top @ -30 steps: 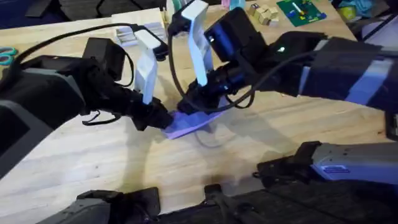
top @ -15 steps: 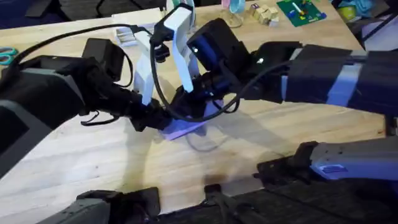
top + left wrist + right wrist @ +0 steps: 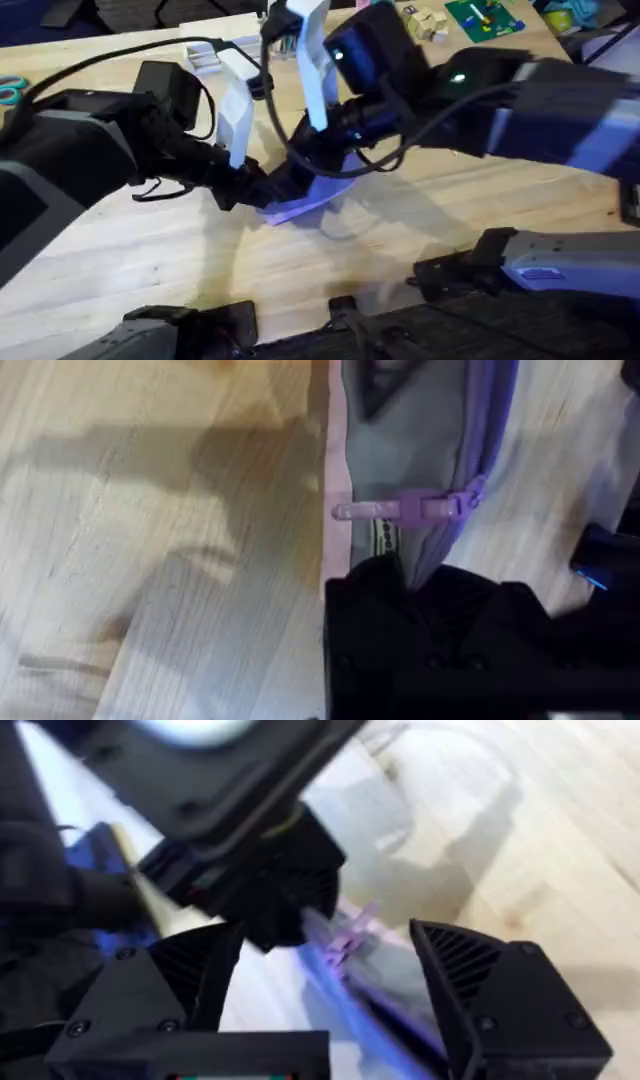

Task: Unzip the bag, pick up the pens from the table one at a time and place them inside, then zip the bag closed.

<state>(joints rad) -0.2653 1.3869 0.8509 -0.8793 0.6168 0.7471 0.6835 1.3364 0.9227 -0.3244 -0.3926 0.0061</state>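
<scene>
Both claws meet at the bag (image 3: 305, 203); right claw (image 3: 330, 970) gapes.

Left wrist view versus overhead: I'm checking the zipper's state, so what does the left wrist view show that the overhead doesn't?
The left wrist view alone shows the bag's grey side panel, its purple zipper pull lying across that panel, and the left gripper clamped on the bag's end. The overhead alone shows both arms meeting over the bag, with teal scissors at the table's far left edge. Both show the lavender bag held above the pale wood.
</scene>
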